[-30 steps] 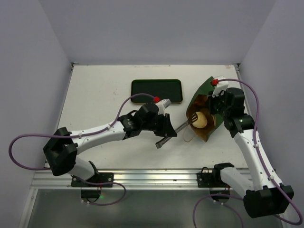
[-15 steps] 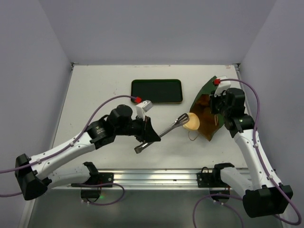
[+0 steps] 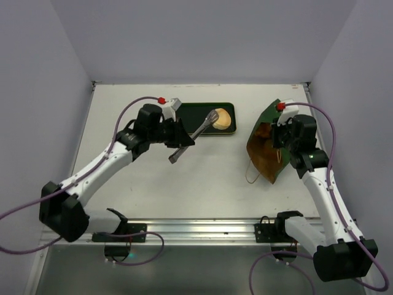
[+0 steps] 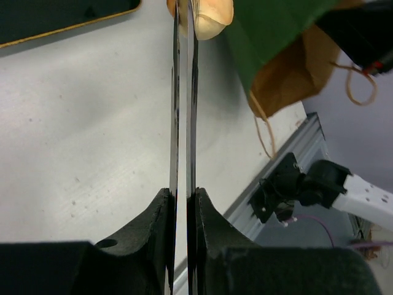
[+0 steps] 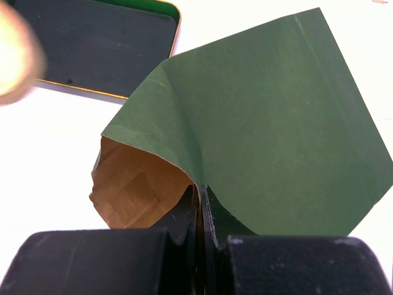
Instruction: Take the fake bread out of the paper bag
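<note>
My left gripper [image 3: 178, 140] is shut on metal tongs [image 3: 195, 134], which pinch a tan round bun [image 3: 223, 118] over the right end of the flat dark green tray [image 3: 190, 114]. In the left wrist view the tongs [image 4: 182, 92] run up from my gripper [image 4: 184, 195] to the bun [image 4: 207, 15]. The paper bag [image 3: 265, 157], green outside and brown inside, stands open at the right. My right gripper [image 3: 280, 136] is shut on its upper edge. The right wrist view shows the bag [image 5: 276, 123] pinched in my gripper [image 5: 201, 198]; no bread shows in the visible part of the inside.
The bag's twine handle [image 3: 249, 178] hangs toward the table's near side. An aluminium rail [image 3: 202, 228] runs along the near edge. Grey walls close the back and both sides. The tray also shows in the right wrist view [image 5: 92, 49].
My left arm drew the tongs with the bun out of the bag's mouth and swung them left and back over the tray. The right arm and the bag have stayed put.
</note>
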`<state>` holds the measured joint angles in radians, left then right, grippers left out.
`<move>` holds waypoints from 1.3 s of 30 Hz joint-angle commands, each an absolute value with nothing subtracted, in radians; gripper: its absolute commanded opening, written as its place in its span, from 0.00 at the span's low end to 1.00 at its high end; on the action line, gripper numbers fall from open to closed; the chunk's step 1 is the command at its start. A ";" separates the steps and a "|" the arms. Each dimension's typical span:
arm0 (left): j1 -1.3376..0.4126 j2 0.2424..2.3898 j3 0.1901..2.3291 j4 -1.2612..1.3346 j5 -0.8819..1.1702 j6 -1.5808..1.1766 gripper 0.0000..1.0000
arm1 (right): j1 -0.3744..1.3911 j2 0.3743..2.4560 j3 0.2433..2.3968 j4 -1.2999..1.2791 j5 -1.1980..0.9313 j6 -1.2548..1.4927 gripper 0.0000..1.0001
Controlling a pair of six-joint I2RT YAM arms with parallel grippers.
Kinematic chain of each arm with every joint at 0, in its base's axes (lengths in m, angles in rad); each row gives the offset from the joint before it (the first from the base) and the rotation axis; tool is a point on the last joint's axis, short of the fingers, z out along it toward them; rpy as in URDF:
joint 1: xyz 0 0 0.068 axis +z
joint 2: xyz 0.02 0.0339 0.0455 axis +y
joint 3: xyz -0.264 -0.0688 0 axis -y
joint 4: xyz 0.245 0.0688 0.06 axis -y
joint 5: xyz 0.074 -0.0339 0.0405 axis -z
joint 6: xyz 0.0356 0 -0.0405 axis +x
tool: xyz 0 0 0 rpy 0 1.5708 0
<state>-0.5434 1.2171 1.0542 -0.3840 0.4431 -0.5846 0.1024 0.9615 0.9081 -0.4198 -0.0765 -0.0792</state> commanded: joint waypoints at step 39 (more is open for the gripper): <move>-0.466 2.112 1.654 -0.160 0.433 -0.604 0.38 | 0.074 0.897 0.882 -0.347 -0.153 -0.044 0.00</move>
